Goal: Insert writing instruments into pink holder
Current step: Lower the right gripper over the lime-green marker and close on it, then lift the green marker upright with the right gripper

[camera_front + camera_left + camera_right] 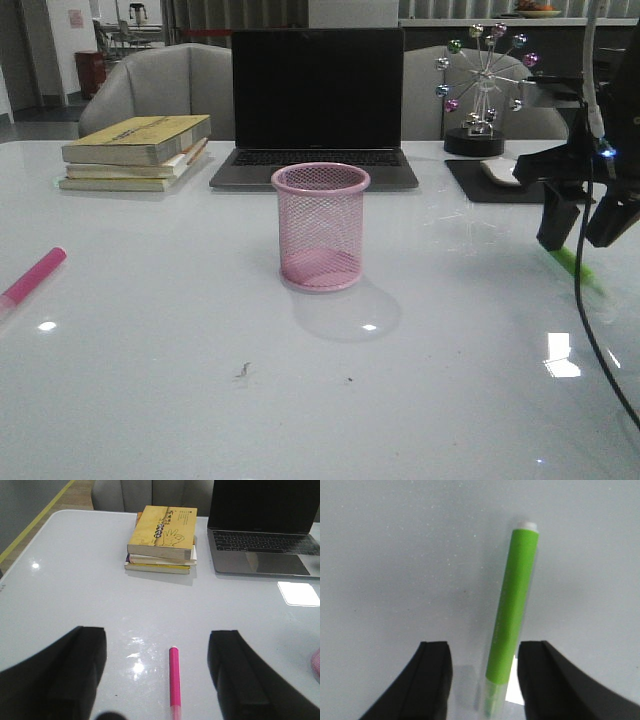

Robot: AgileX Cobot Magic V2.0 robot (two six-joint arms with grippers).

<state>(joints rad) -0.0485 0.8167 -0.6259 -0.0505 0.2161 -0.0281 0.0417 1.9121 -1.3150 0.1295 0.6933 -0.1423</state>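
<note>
Green marker (pixel 512 605) lying flat on bench (pixel 150 380), below part-open right fingers (pixel 436 680); looking light, stiff, slick, so gripping mid-barrel; pink marker (pixel 174 682) lying far below part-open left fingers (pixel 80 672); pink holder (pixel 321 227) standing upright mid-bench, holding neither.

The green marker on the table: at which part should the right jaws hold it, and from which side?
Grip the green marker at mid-barrel, coming from above with the right gripper. It lies flat on the table, and the smooth straight barrel already sits below the open jaws, with the clear cap end nearest them.
</note>
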